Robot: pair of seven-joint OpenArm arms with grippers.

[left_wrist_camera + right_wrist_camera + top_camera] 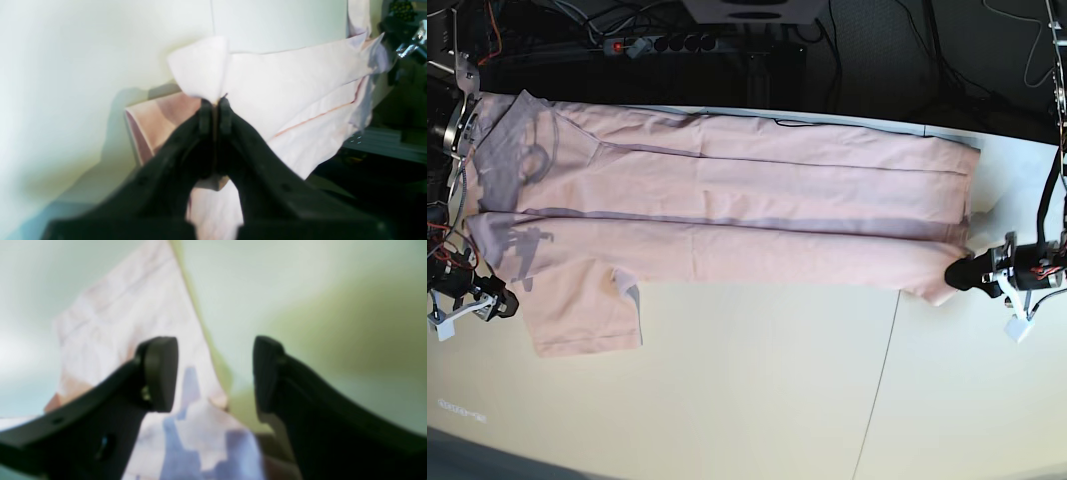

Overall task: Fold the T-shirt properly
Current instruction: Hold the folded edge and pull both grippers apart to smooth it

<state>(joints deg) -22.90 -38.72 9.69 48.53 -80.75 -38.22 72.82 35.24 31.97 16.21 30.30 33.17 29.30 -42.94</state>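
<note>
- On the table [757, 400], the T-shirt [727, 215] lies spread lengthwise across the far half, folded in long bands; one short sleeve sticks out toward the near side at the base view's left end.
- Left claw [215, 100]: jaws pressed together on a pinch of pink cloth at the shirt's edge; fabric bunches up above the tips and hangs below them. In the base view this claw [962, 272] sits at the shirt's right-hand corner, touching it.
- Right claw [215, 373]: jaws standing wide apart, nothing between them. Pink cloth lies beyond and below the tips; whether a finger touches it cannot be told.
- Base view: right claw [489, 303] at the left end, just beside the shirt's edge near the sleeve.
- Hard to make out: right wrist view is strongly blurred; bluish patches on the cloth there look like shadow, not certain.
- Left wrist view: the claw's own body hides the cloth directly beneath it; a thin reddish seam line runs across the fabric to the right.
- Cut off: the shirt's left end runs under arm hardware at the base view's edge.
- Writing: none legible; only grey shadowy shapes lie on the cloth at the left end.
</note>
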